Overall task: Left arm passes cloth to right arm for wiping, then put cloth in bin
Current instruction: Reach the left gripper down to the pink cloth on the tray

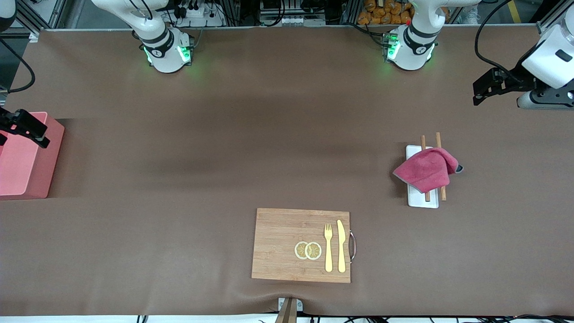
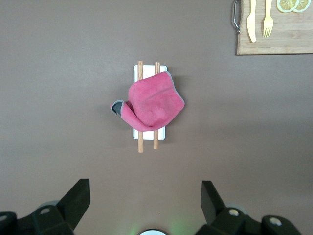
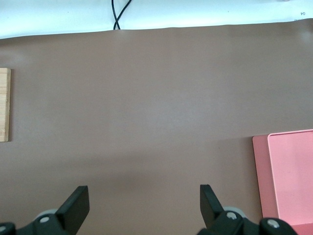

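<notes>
The brown tabletop [image 1: 179,157] carried everything. At the right arm's end stood the salmon-pink bin [image 1: 27,157], with the right claw [image 3: 144,205] hanging over the bare surface just beside it, its fingers spread apart and holding nothing. Near the front camera's edge lay the bamboo cutting board [image 1: 278,242], bearing two lemon slices [image 1: 308,250], a yellow fork [image 1: 328,246] and a yellow knife [image 1: 341,245]. Toward the left arm's end lay a white rectangular tray [image 1: 421,199] with two brown sticks [image 1: 443,193] across it. The magenta-pink cloth [image 1: 426,169] was draped crumpled over the tray and sticks, one grey-edged corner spilling onto the tabletop. The left claw [image 2: 145,203] hung over the tabletop near the tray, released and empty.
</notes>
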Controlling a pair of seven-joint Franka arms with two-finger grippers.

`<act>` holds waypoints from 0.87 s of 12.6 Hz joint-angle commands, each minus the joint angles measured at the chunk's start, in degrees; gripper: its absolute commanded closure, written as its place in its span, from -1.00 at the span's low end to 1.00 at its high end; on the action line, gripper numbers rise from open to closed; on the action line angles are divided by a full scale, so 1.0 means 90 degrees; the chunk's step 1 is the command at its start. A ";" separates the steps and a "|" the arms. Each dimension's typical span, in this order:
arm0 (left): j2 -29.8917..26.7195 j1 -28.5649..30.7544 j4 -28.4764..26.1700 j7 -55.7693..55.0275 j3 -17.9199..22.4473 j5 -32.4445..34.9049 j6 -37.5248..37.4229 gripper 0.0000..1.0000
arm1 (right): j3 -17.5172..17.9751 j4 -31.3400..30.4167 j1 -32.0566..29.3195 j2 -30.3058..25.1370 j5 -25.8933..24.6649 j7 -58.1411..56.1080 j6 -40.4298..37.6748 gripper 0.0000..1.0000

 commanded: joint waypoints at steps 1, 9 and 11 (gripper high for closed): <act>0.0026 0.0006 0.0066 -0.0067 -0.0002 -0.0059 0.0054 -1.00 | 0.0006 0.0135 0.0048 0.0048 -0.0048 0.0157 -0.0109 -1.00; 0.1176 -0.0073 0.0085 -0.0057 -0.0011 0.0010 0.0248 -1.00 | 0.0006 0.0135 0.0165 0.0048 -0.0048 0.0342 -0.0352 -1.00; 0.1556 -0.0063 0.0075 0.0147 -0.0050 -0.0020 0.0619 -1.00 | 0.0006 0.0135 0.0223 0.0048 -0.0058 0.0490 -0.0576 -1.00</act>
